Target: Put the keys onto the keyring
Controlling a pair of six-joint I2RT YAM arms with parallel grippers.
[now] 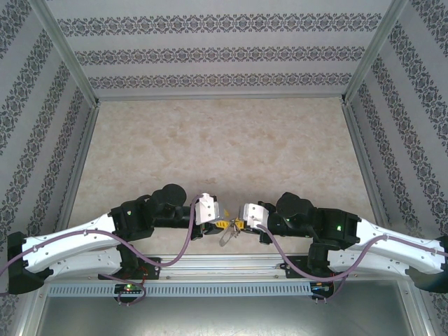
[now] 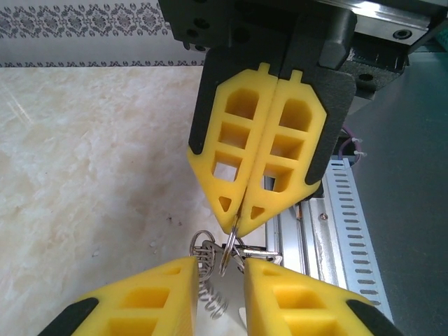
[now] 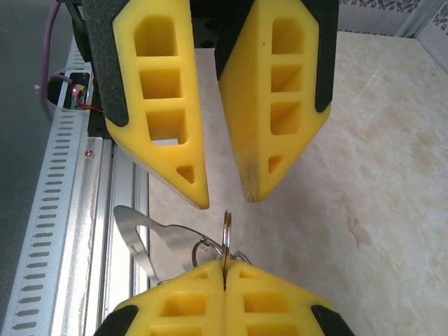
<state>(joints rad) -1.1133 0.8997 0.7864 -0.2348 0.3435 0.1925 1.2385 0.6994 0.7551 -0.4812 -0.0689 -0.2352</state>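
- The thin ring (image 3: 226, 227) stands on edge at the lower centre of my right wrist view. Its flat faces are turned left and right, and its rim points up the frame into the gap of my left claw (image 2: 219, 264).
- My left claw faces it head-on, near but not touching, so I judge the next move falls to it.
- My right claw (image 3: 224, 269) is clamped on the ring's lower part, tips pressed together.
- My left claw is apart and holds nothing.
- The keyring (image 3: 133, 234) shows as a grey band at the lower left. Small bits bunch beside the ring, and I cannot pick out a key among them.
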